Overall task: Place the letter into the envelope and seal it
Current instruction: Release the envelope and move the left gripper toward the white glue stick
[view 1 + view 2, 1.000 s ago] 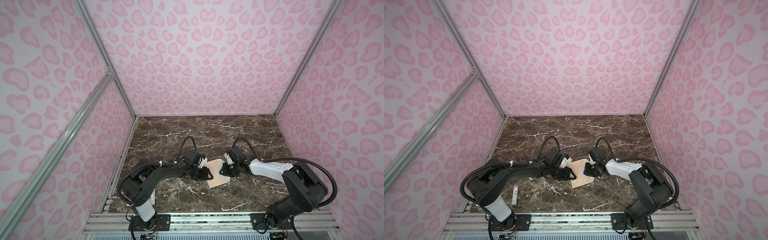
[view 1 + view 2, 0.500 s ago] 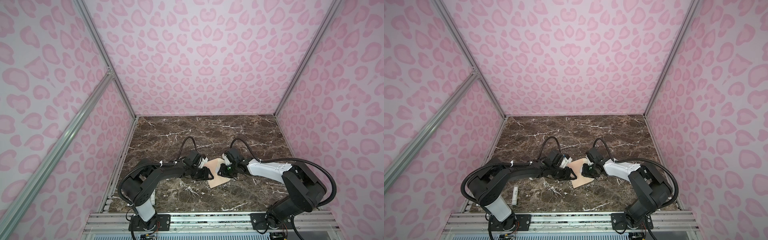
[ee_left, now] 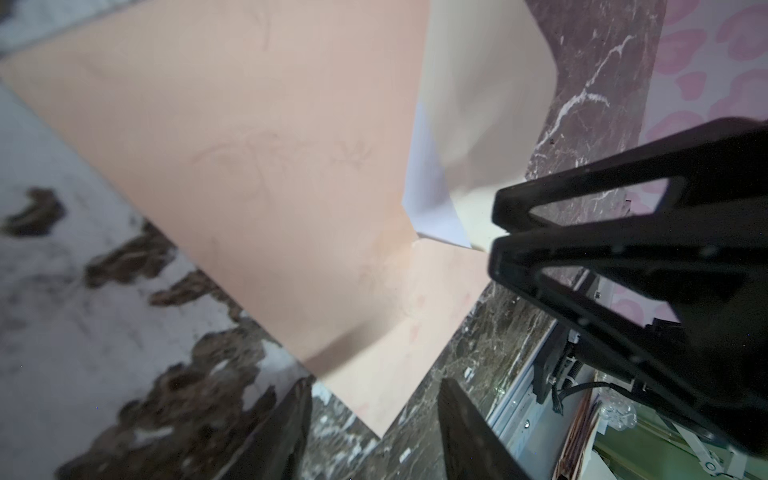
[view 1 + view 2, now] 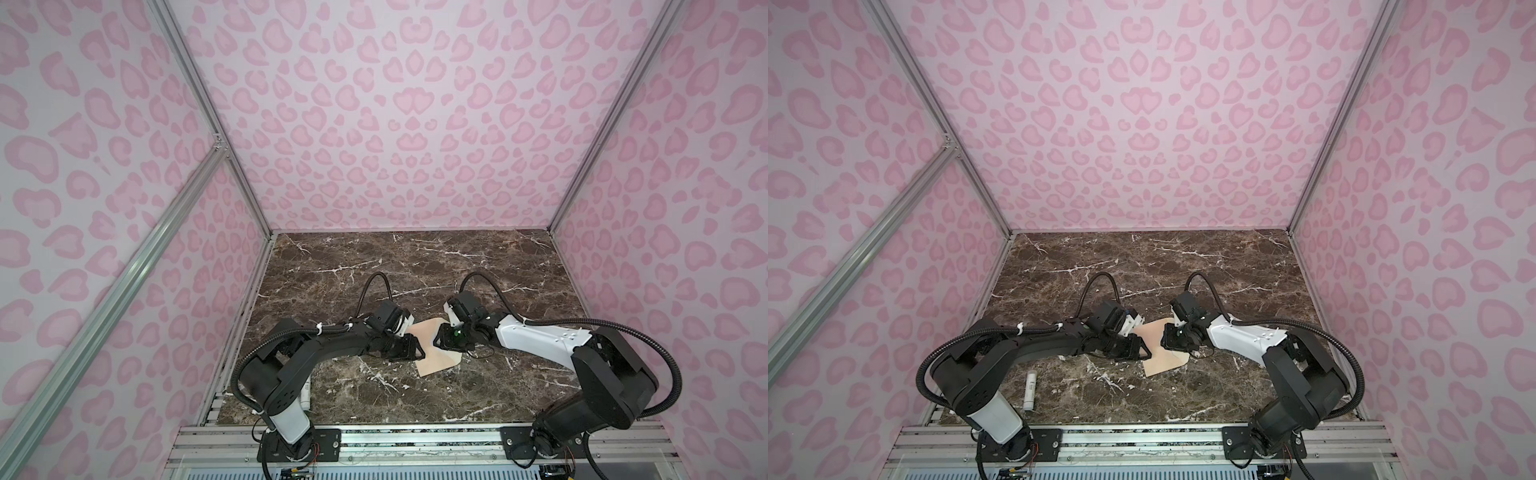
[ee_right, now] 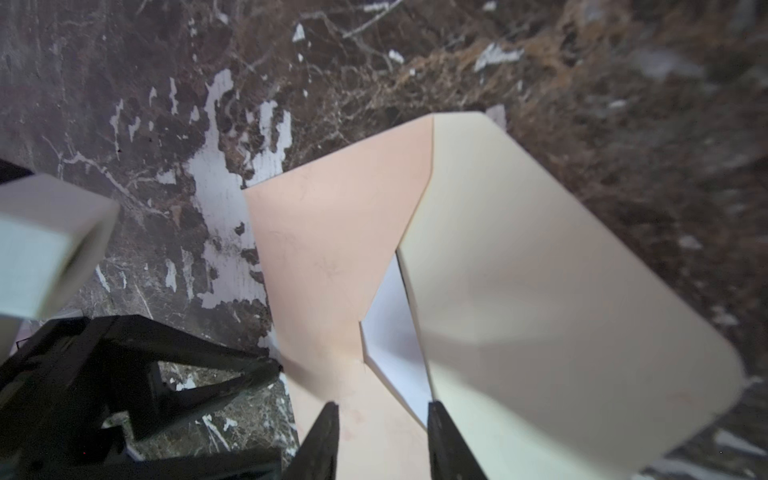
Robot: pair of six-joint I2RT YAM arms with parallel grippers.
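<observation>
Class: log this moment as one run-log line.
letter: in envelope | flap: open, unsealed | left jaws: open | right jaws: open

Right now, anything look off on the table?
The envelope lies askew, its flap standing up unsealed, with the letter showing white in the mouth. A white tube lies on its side, front left.
</observation>
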